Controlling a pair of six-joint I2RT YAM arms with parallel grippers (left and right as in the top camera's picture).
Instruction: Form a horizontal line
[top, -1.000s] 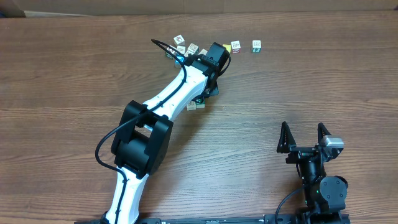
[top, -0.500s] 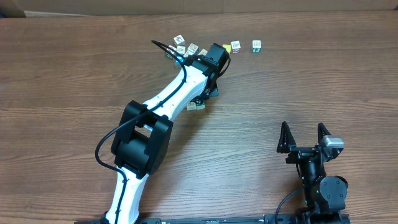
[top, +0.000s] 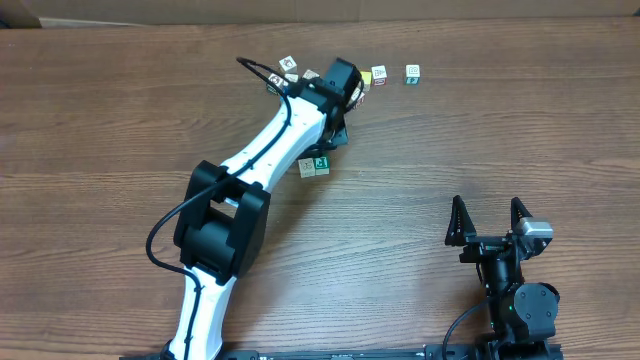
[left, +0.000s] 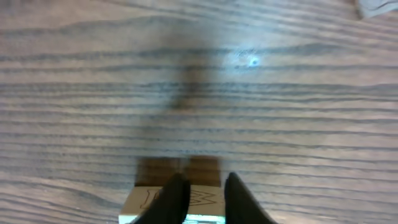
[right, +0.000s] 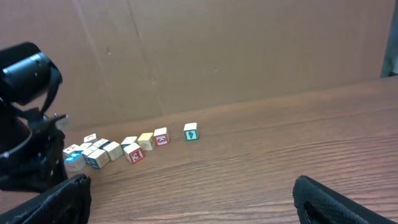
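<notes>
My left arm (top: 270, 150) reaches the table's far side. Its left gripper (left: 204, 180) hangs barely parted over a cube (left: 152, 200); whether it is holding anything I cannot tell. The right gripper (top: 487, 205) sits agape and empty. The horizontal line (top: 379, 74), at the far side, looks gappy, and I judge the cluster (top: 290, 68) unplaced.

left arm (top: 285, 140) stretches to the cube cluster (top: 289, 64) up top; right claw (top: 487, 204) gapes near the bottom edge

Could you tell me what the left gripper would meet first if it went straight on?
Probably the pale cube right ahead of the left gripper, then the wooden table; depth is unclear.
</notes>
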